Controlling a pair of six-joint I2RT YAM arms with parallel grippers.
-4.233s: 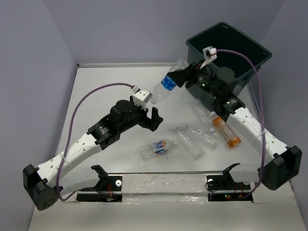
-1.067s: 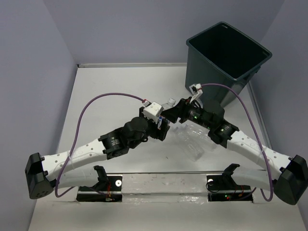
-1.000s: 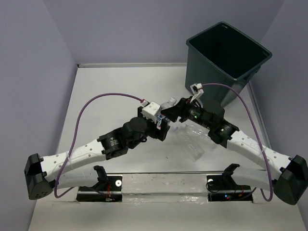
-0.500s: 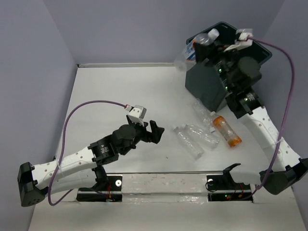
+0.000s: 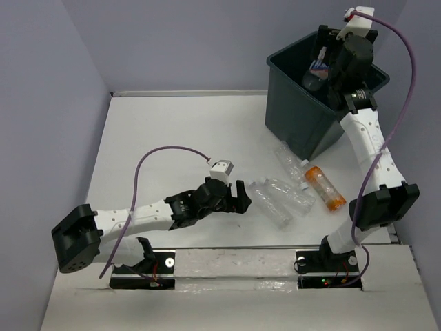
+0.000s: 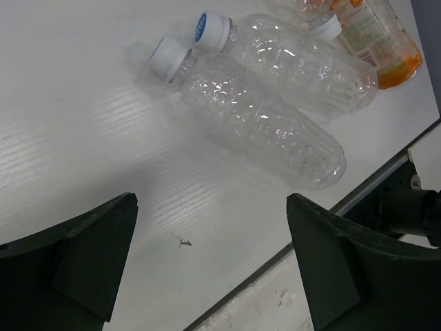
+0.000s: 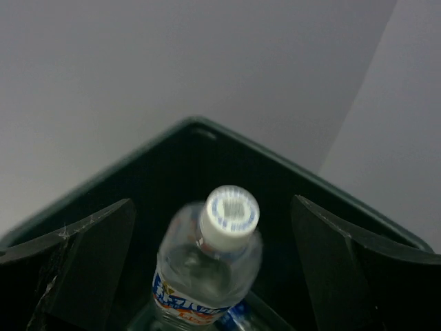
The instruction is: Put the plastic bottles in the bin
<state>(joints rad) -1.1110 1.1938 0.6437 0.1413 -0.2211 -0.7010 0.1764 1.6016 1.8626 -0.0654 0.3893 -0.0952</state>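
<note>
The bin (image 5: 298, 118), a dark grey-green tub, stands at the back right. My right gripper (image 5: 326, 61) hangs open above its inside. A labelled clear bottle (image 7: 219, 262) with a white cap sits blurred between the spread fingers (image 7: 89, 258), touching neither, with the bin's walls (image 7: 158, 172) around it. My left gripper (image 5: 240, 198) is low over the table, open and empty. Just beyond it lie two clear bottles (image 6: 258, 117) (image 6: 303, 62) with white caps, and an orange bottle (image 6: 375, 38) behind them.
A third clear bottle (image 5: 289, 161) lies near the bin's front wall, beside the orange bottle (image 5: 324, 187). The metal rail (image 5: 234, 261) runs along the table's near edge, on the near side of the left gripper. A small dark speck (image 6: 182, 242) marks the table.
My right gripper has gone from closed on the labelled bottle to open, and the bottle is now loose inside the bin. The left arm has dropped lower and reached right toward the clear bottles.
</note>
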